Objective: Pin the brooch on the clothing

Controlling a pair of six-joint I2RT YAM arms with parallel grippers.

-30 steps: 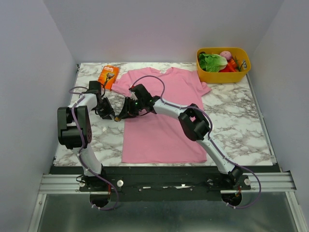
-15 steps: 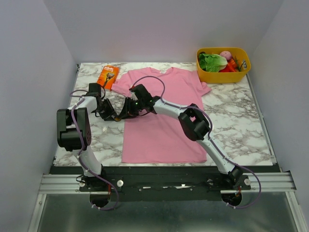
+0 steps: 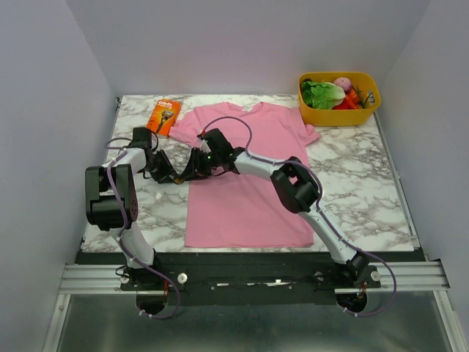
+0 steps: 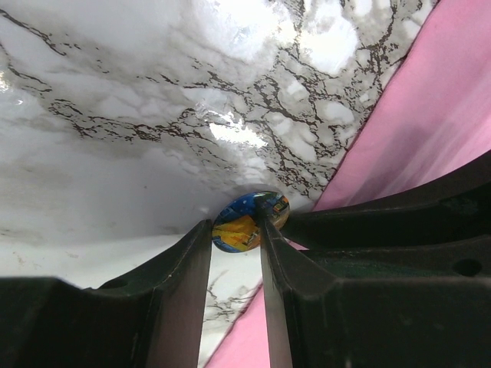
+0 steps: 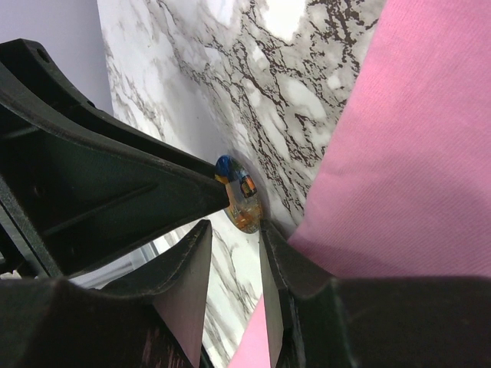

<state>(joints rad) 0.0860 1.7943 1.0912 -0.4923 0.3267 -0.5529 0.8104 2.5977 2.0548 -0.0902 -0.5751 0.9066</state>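
The brooch (image 4: pixel 239 224), a small round disc printed in blue and yellow, lies on the marble right at the left edge of the pink clothing (image 3: pixel 249 183). My left gripper (image 4: pixel 234 230) points down at it, jaws part way open. One tip touches its left rim and the other crosses its face. My right gripper (image 5: pixel 234 226) comes in from the other side, also open, with marble showing in the gap. Its right fingertip (image 5: pixel 270 234) meets the brooch's (image 5: pixel 238 193) lower end, and shirt fabric (image 5: pixel 414 138) lies against that finger. In the top view both grippers (image 3: pixel 174 178) (image 3: pixel 187 173) meet tip to tip, the brooch showing between them.
An orange rectangular package (image 3: pixel 164 115) lies at the back left, just beyond the shirt's sleeve. A yellow bin (image 3: pixel 330 116) holding lettuce and other vegetables stands at the back right corner. Walls close the table (image 3: pixel 352 183) in on three sides.
My left gripper has slid a little to the right and nearer, closing up against the right gripper's tips. The right arm has held still.
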